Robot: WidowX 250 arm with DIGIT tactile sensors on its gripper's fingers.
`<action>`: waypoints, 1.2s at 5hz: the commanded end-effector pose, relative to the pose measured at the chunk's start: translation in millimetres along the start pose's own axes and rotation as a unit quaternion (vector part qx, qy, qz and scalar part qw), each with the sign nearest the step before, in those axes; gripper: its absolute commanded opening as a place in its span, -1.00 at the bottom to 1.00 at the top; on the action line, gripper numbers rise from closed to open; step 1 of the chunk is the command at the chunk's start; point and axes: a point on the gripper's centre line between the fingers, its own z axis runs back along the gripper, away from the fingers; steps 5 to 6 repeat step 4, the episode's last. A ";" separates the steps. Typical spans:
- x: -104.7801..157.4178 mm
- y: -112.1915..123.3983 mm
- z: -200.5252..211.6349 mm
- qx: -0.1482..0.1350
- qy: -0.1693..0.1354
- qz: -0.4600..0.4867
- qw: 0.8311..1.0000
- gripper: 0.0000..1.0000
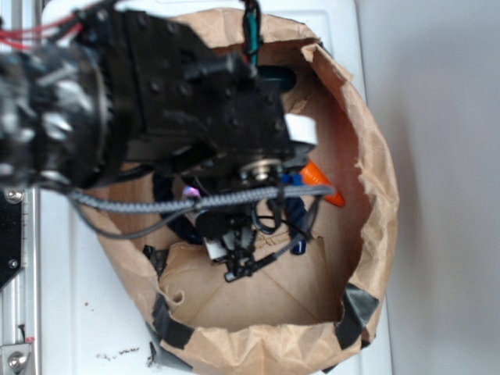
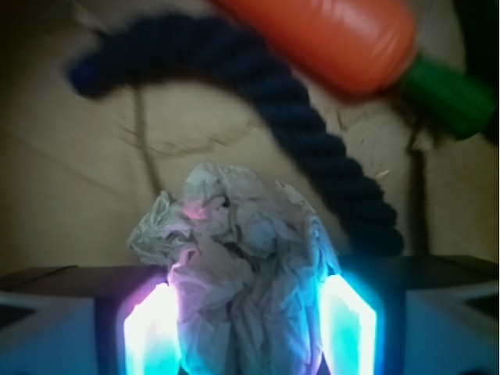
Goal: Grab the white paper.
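Two glowing fingers (image 2: 148,332) of my gripper (image 2: 248,332) stand on either side of the white paper (image 2: 242,273), one pressed to its left flank and one to its right, so my jaws are closed down to the width of the ball and have hold of it. The paper is a crumpled off-white wad, deeply wrinkled and uneven, with folds running every way; the light from my fingers tints its edges pink on the left and blue-green on the right. It sits at the near edge of my wrist view, filling the gap between the fingers and bulging up beyond their tips.

Farther off, a dark blue rope (image 2: 312,133) curves across the brown floor from the far left down toward the right, passing just behind the paper. Beyond the rope lies an orange toy carrot (image 2: 328,39) with a green top (image 2: 453,94) at the far right.

From the exterior view, my arm (image 1: 156,101) reaches down inside a large crinkled brown paper bag (image 1: 367,195), and my gripper is mostly hidden under cables there.
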 end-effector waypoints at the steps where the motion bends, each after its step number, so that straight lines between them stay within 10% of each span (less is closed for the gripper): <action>1: 5.9 -9.2 70.9 -0.015 -0.072 -0.023 0.997 -1.00; 6: 6.4 -26.4 127.1 0.022 -0.119 -0.053 0.991 -1.00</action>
